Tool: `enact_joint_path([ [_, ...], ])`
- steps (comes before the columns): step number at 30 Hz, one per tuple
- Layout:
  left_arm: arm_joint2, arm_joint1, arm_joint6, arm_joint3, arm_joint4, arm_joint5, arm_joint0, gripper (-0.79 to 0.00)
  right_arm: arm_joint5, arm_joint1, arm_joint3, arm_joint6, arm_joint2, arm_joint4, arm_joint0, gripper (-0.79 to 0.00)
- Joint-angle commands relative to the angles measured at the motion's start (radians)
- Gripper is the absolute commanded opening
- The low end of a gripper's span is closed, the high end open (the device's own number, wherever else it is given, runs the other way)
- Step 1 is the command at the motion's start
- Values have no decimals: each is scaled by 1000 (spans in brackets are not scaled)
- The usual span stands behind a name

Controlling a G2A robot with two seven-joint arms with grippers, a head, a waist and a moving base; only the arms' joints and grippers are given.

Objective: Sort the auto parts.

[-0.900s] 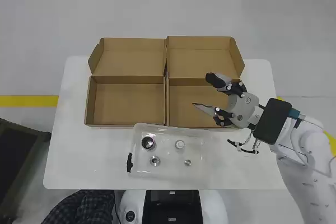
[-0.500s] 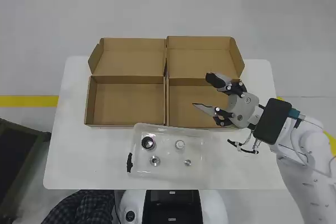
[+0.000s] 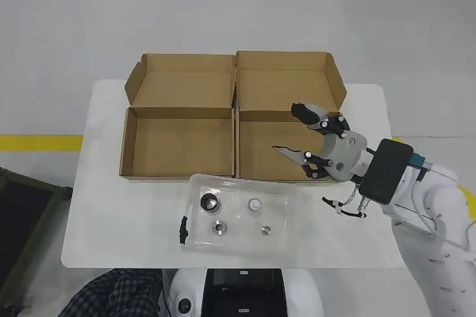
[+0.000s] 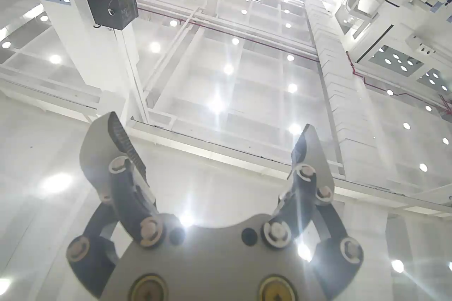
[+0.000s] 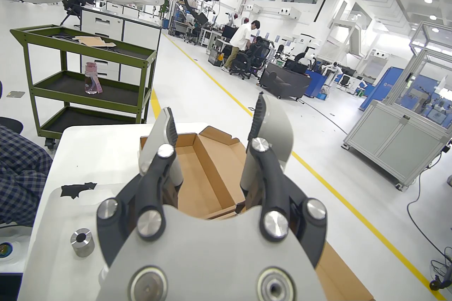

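Showing the fingers (image 3: 305, 113) of the right gripper (image 3: 287, 128) spread wide with nothing between them, the top view places this gripper right of centre in the frame. It hangs over the bare floor of the right cardboard box (image 3: 258, 162). One fingertip lies near the fold where the box meets its raised lid. The other lies over the middle of the floor, apart from every wall. The left cardboard box (image 3: 178, 147) stands right beside it and has an equally bare floor.

Below the boxes, at lower centre, the clear tray (image 3: 289, 194) has its upper rim just beside their front walls; contact cannot be judged. Inside it are a dark ring-shaped part (image 3: 211, 203), a pale round part (image 3: 255, 204) and two small metal parts (image 3: 220, 229) (image 3: 265, 231), all apart from one another.

The white table (image 3: 103, 198) shows broad bare margins at the left and right of the frame. A narrower strip lies between the tray and the lower table edge.

The left gripper (image 4: 209, 126) points at the ceiling, its fingers wide apart and holding nothing.
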Motion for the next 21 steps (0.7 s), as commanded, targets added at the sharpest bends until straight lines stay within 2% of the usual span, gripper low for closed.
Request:
enact_joint_path([
  [1,0,0,0,0,0,0,0,0,0,0,0,0,0,0,0,0],
  [12,0,0,0,0,0,0,0,0,-37,-5,63,39,-68,62,11,0],
  [21,0,0,0,0,0,0,0,0,-83,-16,148,112,-169,121,90,0],
])
